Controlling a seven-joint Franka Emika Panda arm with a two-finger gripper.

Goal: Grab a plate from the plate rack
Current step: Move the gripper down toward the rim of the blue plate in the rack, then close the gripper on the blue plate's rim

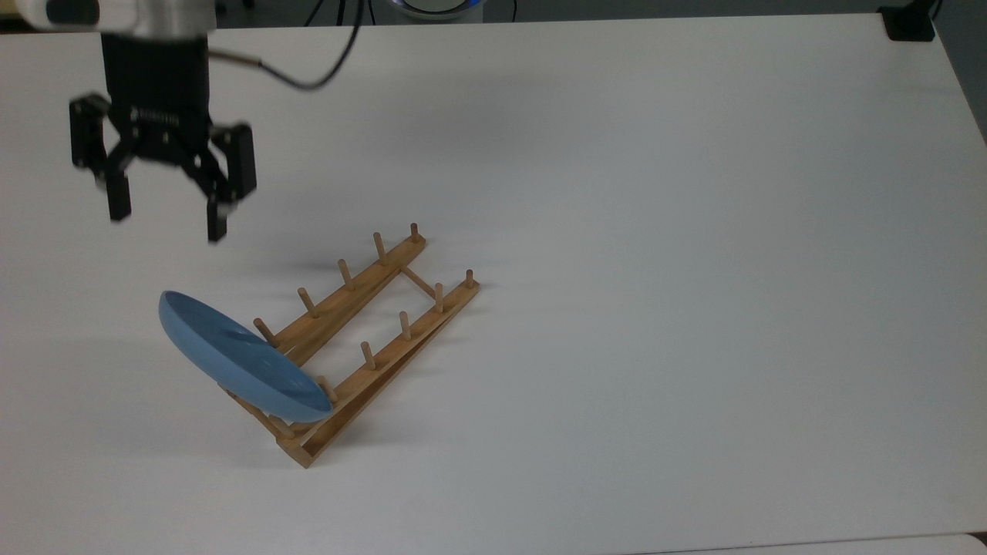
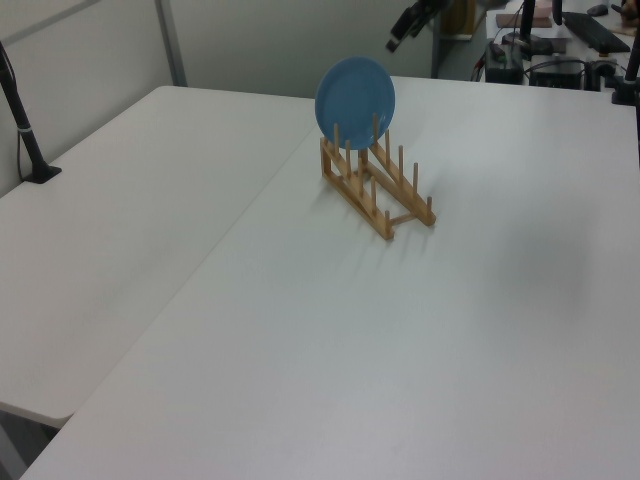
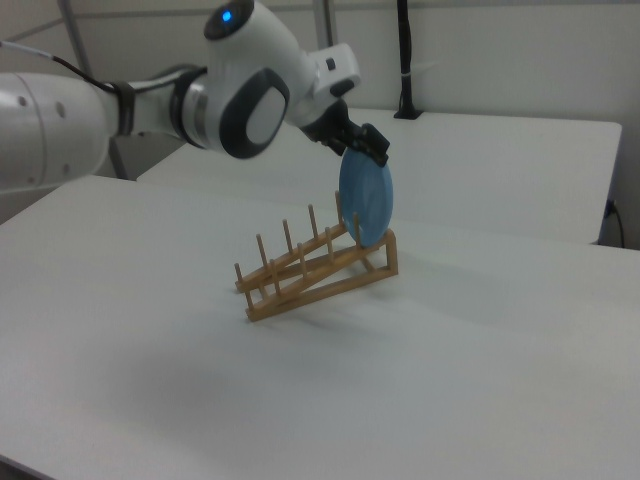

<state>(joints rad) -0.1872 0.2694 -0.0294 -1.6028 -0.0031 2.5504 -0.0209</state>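
gripper (image 1: 165, 224): black two-finger unit on the white panda arm (image 3: 150, 105), hanging in the air at the top view's upper left, above the white table (image 1: 655, 231) and apart from everything; jaws spread wide, holding nothing, touching nothing. light-blue plate (image 1: 239, 358): round, shallow, glossy, standing on edge and tilted, lodged in the end slot of the plate rack at the top view's lower left, below the gripper; in the left view it stands at the rack's far end (image 2: 355, 102), and in the right view the gripper sits close over its upper rim (image 3: 365, 200). plate rack (image 1: 362, 347): light-brown wood, two long parallel rails joined by crossbars, rows of short upright pegs, running from the plate up toward the top view's right; the other slots vacant. step in hand, as judged: the approach, before any grasp; the plate is not yet taken. next move, as judged: lower the gripper onto the plate's upper rim with one finger on each face, the jaw line set across the plate's thickness, then close and lift up clear of the pegs. risk, as judged: a glossy thin rim may slip, and a pull off the slot's line could drag the light rack along.
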